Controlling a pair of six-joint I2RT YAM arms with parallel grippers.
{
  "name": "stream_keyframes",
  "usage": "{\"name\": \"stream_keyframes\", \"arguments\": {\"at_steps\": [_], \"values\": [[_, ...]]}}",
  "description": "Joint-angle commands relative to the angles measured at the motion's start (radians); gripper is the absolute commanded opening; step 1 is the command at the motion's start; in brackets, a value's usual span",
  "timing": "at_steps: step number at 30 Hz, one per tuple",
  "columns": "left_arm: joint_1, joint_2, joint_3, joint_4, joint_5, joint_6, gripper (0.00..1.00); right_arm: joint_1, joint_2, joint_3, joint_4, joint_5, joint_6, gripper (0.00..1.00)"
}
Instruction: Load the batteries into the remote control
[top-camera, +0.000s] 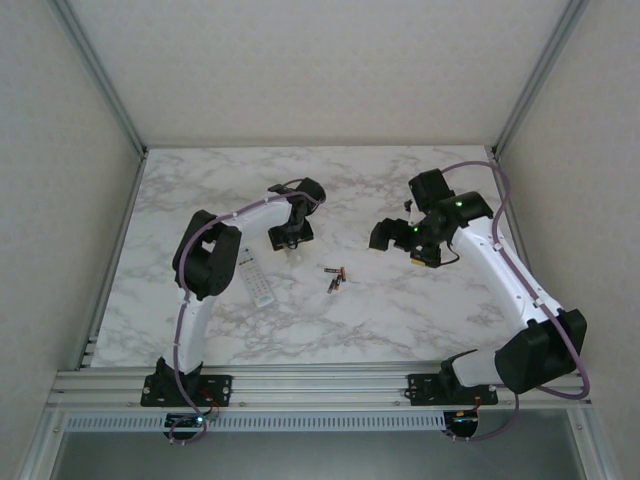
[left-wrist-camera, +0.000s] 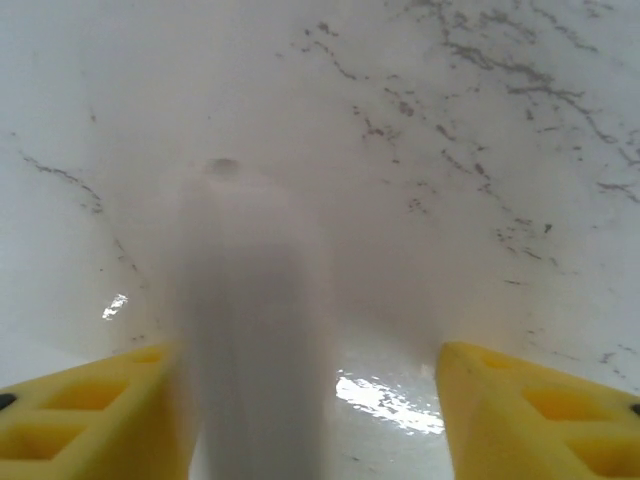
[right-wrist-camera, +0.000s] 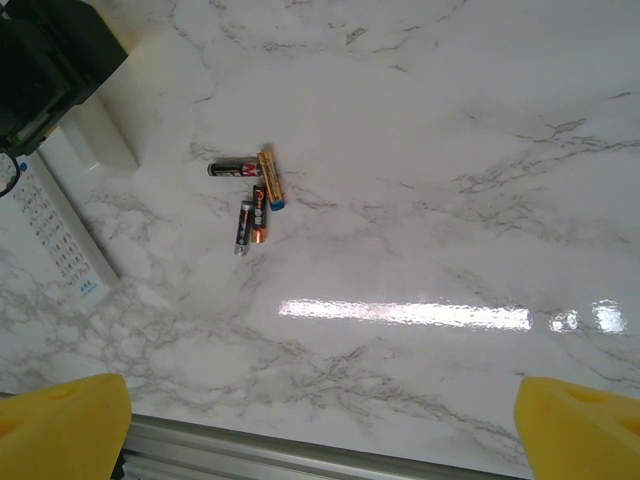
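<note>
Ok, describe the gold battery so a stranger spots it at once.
Near the middle of the marble table lies a cluster of batteries. The gold battery alone has a gold body and blue end; the others are dark.

Batteries lie clustered mid-counter. Remote lies left of them, beside the left arm. Left claw sits just far-right of remote, straddling a small object on the counter. Right claw is right of batteries, slightly farther.

White arms bear purple cables, yellow fingers.
</note>
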Motion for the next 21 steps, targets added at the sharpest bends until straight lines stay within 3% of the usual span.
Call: {"name": "stream_keyframes", "arguments": {"at_steps": [1,7,12,16,21], "values": [[0.003,0.006,-0.023,-0.019,0.001,0.014,0.53,0.002,-0.019,0.049,-0.027,0.016,0.030,0.99],[0.019,-0.034,-0.047,0.010,0.028,0.022,0.29,0.002,-0.024,0.089,-0.013,0.016,0.072,0.99],[0.035,-0.096,-0.052,0.020,0.029,0.024,0.20,0.002,-0.025,0.109,-0.008,0.015,0.096,0.99],[0.043,-0.182,-0.043,0.094,0.106,0.027,0.08,0.002,-0.024,0.130,0.020,-0.001,0.113,0.99],[0.047,-0.333,-0.003,0.339,0.256,-0.038,0.07,0.001,-0.011,0.188,0.155,-0.131,0.236,0.99]]}}
